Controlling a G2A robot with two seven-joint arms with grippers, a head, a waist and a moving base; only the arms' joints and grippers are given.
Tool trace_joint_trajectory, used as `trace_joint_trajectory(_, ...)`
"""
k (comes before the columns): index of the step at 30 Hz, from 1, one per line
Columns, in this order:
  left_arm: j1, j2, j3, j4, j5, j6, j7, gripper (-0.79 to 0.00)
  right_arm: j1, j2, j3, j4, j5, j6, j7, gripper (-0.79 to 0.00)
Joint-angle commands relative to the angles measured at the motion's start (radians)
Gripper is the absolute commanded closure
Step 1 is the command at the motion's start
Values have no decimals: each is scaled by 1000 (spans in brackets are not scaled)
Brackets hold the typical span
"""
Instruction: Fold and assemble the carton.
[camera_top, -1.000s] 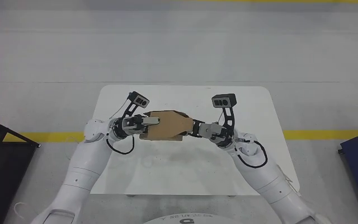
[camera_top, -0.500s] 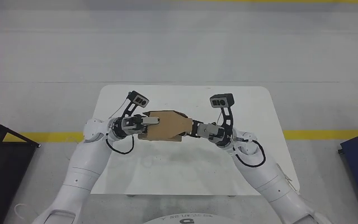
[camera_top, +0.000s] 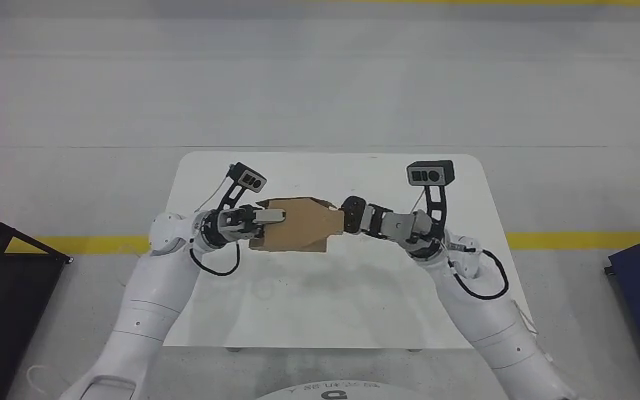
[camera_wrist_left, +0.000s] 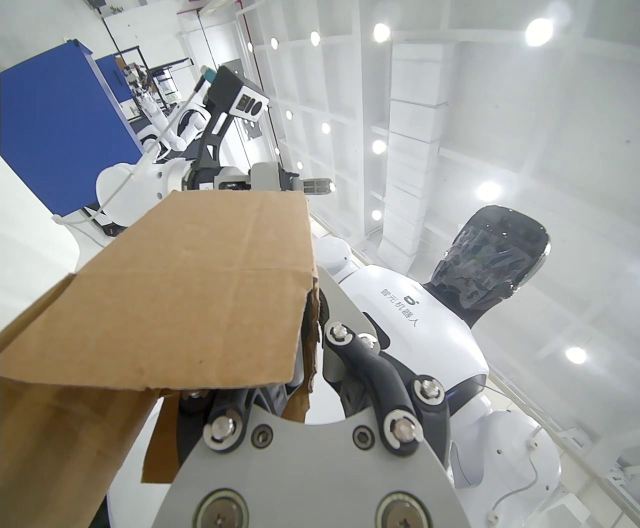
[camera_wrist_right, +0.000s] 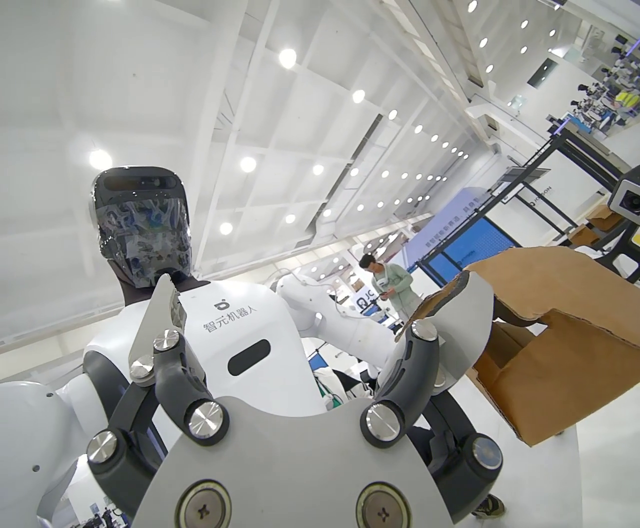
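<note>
Nearest, on the left wrist: left gripper (camera_wrist_left: 314, 325), flat bare-metal finger plates (camera_wrist_left: 345, 305) on black linkages, pinched shut on the left end of the carton (camera_wrist_left: 190, 295), with a wall edge caught between them. Brown corrugated board, matte, with pressed crease lines and a ragged, torn-looking lip beside the plate. One broad, flat, rectangular panel turned toward the camera.

On the right wrist: right gripper (camera_wrist_right: 312, 320), same metal build, fingers (camera_wrist_right: 157, 310) spread wide, nothing between them. One finger right at a frayed flap corner at the carton's right end; cannot tell whether touching.

From above: carton across the middle of the table (camera_top: 330, 300), long side running between the two grippers, left one at one end, right one at the other. Cannot tell whether resting on the top or held just off it. Tabletop smooth, white, rectangular, with rounded corners.

Beyond the table: plain grey floor (camera_top: 320, 80), yellow stripe (camera_top: 570, 240) straight across it.
</note>
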Motion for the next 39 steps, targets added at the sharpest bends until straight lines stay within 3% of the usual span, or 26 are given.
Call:
trace_joint_trajectory(1,1,-1,-1,0,1,0,0,0,6,-4,-9,10,-5,5,5,-785)
trace_joint_trajectory(21,8,-4,-7,-7,4,1,-1,0,81,-43,-100,111,-56,36,36,-785)
trace_joint_trajectory(37,7,-5,-8,-4,2,1,-1,0,75,-48,-88,109,-129,18,18,-785)
trace_joint_trajectory(39,7,-5,-9,-6,2,1,-1,0,76,-48,-87,112,-144,15,15,-739)
